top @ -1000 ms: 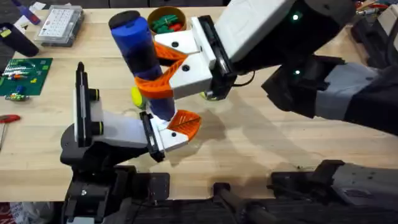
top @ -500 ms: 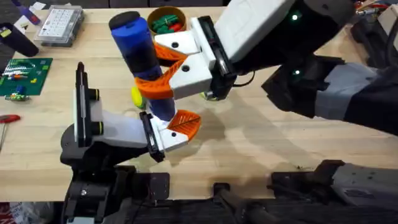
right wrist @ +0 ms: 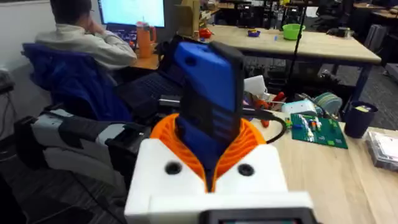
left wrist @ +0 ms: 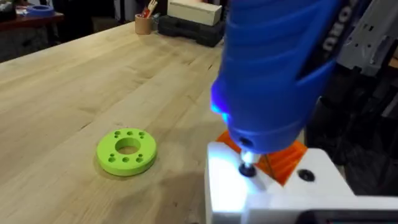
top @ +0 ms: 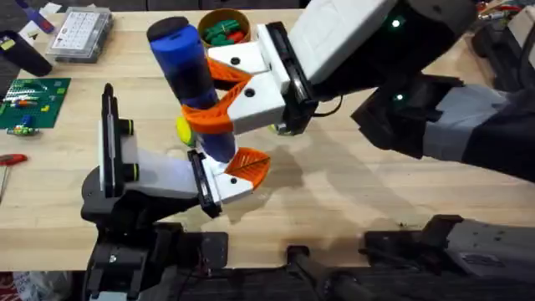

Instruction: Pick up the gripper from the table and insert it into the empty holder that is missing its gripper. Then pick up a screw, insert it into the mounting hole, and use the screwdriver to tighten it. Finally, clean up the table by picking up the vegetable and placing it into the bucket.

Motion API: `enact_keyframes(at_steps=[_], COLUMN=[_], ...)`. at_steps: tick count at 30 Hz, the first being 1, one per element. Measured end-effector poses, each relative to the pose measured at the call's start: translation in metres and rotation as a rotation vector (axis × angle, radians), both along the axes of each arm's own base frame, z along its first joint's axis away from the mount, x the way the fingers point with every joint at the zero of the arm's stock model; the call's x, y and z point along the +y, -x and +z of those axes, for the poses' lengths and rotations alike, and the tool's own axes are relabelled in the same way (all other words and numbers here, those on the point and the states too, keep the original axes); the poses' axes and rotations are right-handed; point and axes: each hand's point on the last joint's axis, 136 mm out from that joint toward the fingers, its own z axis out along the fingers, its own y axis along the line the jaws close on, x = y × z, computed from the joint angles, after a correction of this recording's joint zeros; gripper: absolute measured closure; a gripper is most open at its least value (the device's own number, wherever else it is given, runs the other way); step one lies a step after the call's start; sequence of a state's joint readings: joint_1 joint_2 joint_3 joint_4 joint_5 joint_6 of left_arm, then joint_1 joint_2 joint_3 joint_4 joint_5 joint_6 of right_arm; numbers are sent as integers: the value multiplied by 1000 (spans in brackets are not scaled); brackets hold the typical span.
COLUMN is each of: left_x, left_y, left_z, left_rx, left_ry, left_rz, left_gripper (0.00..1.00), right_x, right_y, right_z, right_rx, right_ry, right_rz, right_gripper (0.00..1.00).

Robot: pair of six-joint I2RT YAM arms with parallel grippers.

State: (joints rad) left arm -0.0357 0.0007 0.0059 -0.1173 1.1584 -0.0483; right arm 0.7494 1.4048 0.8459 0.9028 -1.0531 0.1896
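- Screwdriver (top: 185, 71): a thick, smooth bright blue plastic cylinder with a dark flat cap, standing nearly upright over the middle of the pale wooden table (top: 351, 192); in the left wrist view its narrow tip meets a small metal screw head (left wrist: 247, 169) on a white block.
- Right claw (top: 219, 90): white blocky fingers with orange ribbed pads, clamped around the blue barrel at mid-height.
- Left claw (top: 224, 171): white fingers with an orange ribbed pad, held up above the table just near of the screwdriver's lower end; whether they are apart or together cannot be told.
- Vegetable (top: 183, 130): a small rounded yellow piece, partly hidden, just left of the screwdriver.
- Bucket (top: 236, 18): a round orange-tan tub at the far edge, holding green and red pieces.
- Green disc (left wrist: 127, 150): flat, matte, ringed with small holes, lying on the wood grain.
- Change: nothing has moved compared with half a second earlier; both arms keep the same pose.
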Motion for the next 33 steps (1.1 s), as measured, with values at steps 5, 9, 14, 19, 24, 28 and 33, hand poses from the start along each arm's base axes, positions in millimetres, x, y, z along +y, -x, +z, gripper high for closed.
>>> enact_keyframes(at_steps=[5,9,14,19,24,28,33], left_x=[0,0,0,0,0,0,0], left_y=[0,0,0,0,0,0,0], left_z=[0,0,2,1,1,1,1], left_rx=[-2,-7,-20,-12,-12,-12,-12], left_ry=[-1,-3,-7,-6,-6,-6,-6], left_rz=[0,-1,0,2,2,2,2], left_gripper=[996,996,996,996,996,996,996], right_x=[0,-3,-9,-23,-34,-43,-52], right_y=[1,1,-9,-45,-38,-30,-50], right_z=[1,2,7,98,162,176,159], right_rx=[-3,1,26,-19,-97,-103,-24], right_ry=[-5,-1,31,-26,-66,-39,37], right_rz=[3,20,58,-24,-40,-41,-90], right_gripper=[987,988,988,990,990,991,991])
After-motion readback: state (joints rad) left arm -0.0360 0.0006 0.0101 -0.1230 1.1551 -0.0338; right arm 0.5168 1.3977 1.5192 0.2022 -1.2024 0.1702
